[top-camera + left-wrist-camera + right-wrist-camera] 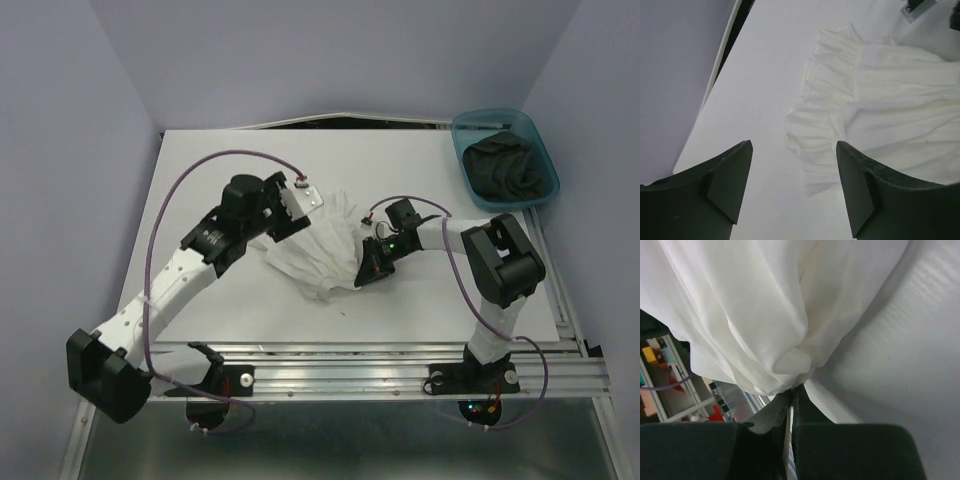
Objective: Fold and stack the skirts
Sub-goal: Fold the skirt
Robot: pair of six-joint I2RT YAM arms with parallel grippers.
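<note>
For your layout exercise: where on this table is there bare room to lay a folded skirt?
Bare: the far strip of table between back wall, white skirt and teal bin; the near strip between skirt and front rail. Crowded: the middle, with the left gripper open at the skirt's edge and the right gripper shut on it.

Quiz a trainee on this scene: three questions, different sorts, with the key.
1. Which gripper is shut on the white skirt?
2. True or false: the left gripper is open, holding nothing.
3. The dark skirt lies: A) in the teal bin; B) under the white skirt; C) in the left gripper.
Key: 1 the right gripper; 2 true; 3 A.
</note>
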